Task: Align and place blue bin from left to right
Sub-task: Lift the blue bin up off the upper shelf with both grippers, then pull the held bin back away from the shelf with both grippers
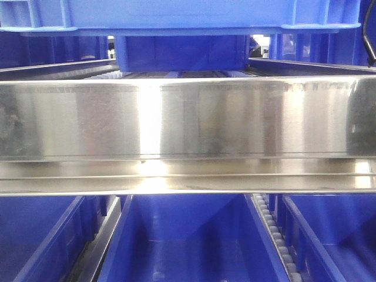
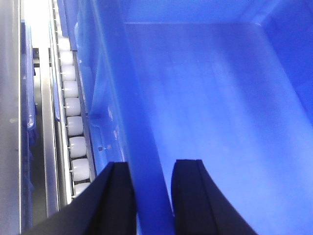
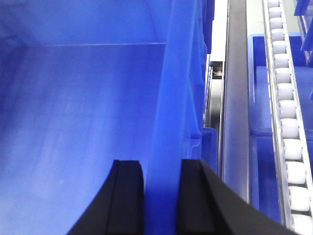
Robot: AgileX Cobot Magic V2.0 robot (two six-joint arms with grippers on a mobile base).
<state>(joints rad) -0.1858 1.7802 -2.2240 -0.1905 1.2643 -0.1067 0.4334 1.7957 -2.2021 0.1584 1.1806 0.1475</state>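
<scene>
The blue bin (image 1: 176, 14) fills the top of the front view, its thick rim just above the rack's steel beam. My left gripper (image 2: 152, 196) is shut on the bin's left wall, one black finger outside and one inside. The bin's smooth floor (image 2: 210, 98) spreads to the right of it. My right gripper (image 3: 161, 196) is shut on the right wall in the same way, with the bin's inside (image 3: 83, 107) to its left. Neither gripper shows in the front view.
A wide stainless beam (image 1: 188, 117) crosses the front view. Darker blue bins sit below it (image 1: 188, 235) and behind it (image 1: 176, 53). White roller tracks run outside the bin on the left (image 2: 73, 127) and on the right (image 3: 288, 127), beside steel rails.
</scene>
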